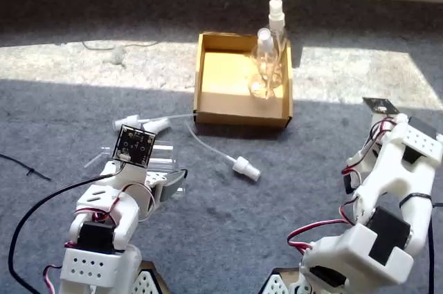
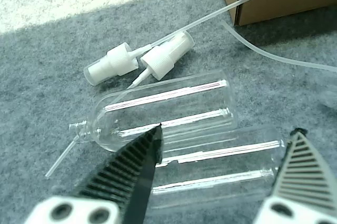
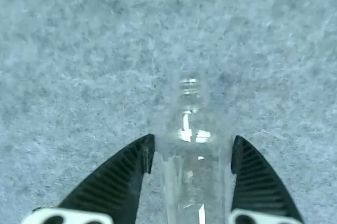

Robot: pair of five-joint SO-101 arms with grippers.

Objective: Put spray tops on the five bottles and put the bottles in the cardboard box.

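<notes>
Grey, carpet-like cloth covers the surface [image 1: 228,239], and on its far side sits the cardboard box [image 1: 242,117], with two topped bottles [image 1: 265,59] standing at its far corner. My left tool [image 2: 227,130] hangs with its jaws apart just above two bare bottles [image 2: 168,103] that lie side by side on the cloth. My right tool [image 3: 193,139] is part open around a fifth bottle [image 3: 188,118], one jaw on each flank, with the open neck pointing out ahead. Just beyond the lying bottles rest a pair of spray tops [image 2: 166,55], touching each other. A third spray top [image 1: 246,167] lies apart, nearer the box, its long dip tube [image 2: 274,58] curving past the box corner. As I judge it, the step in hand is to top the fifth bottle, so I'd take one of the pair by its ribbed collar, not by the thin tube, which will likely bend. I'd feed the tube tip into the neck first, line up the two axes, and only then press or twist the collar down. The right grip needs to be firm, since the clear plastic looks slick and may turn under the push. The risk I watch is nudging the lying bottles and sending them rolling.
</notes>
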